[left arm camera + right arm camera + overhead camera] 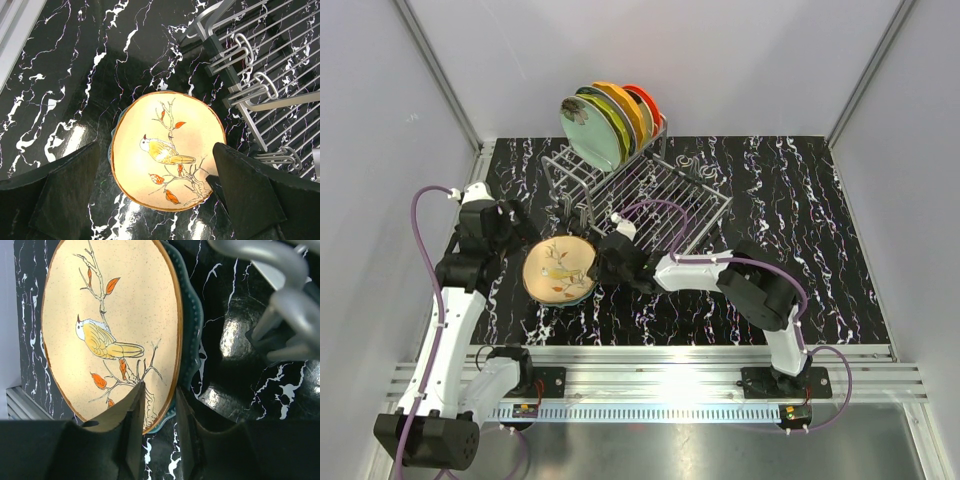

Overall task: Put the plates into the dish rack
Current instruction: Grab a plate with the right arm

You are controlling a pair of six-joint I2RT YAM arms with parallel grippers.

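A floral cream plate with a bird on it (pixel 558 268) lies on top of a teal plate (pixel 192 335) on the black marbled table, in front of the dish rack (pixel 650 195). My right gripper (pixel 603 262) has its jaws nearly closed over the cream plate's right rim (pixel 100 315). One finger is on the plate's face and the other is outside the rim (pixel 160 395). My left gripper (pixel 155 200) is wide open and empty. It hovers to the left of the cream plate (pixel 167 145). Several coloured plates (pixel 605 125) stand upright in the rack's raised section.
The rack's flat wire grid tray (pixel 280 75) lies just right of the plate stack, with its legs and hooks close to my right wrist (pixel 280 300). White enclosure walls stand on the left, back and right. An aluminium rail (pixel 650 375) runs along the near edge.
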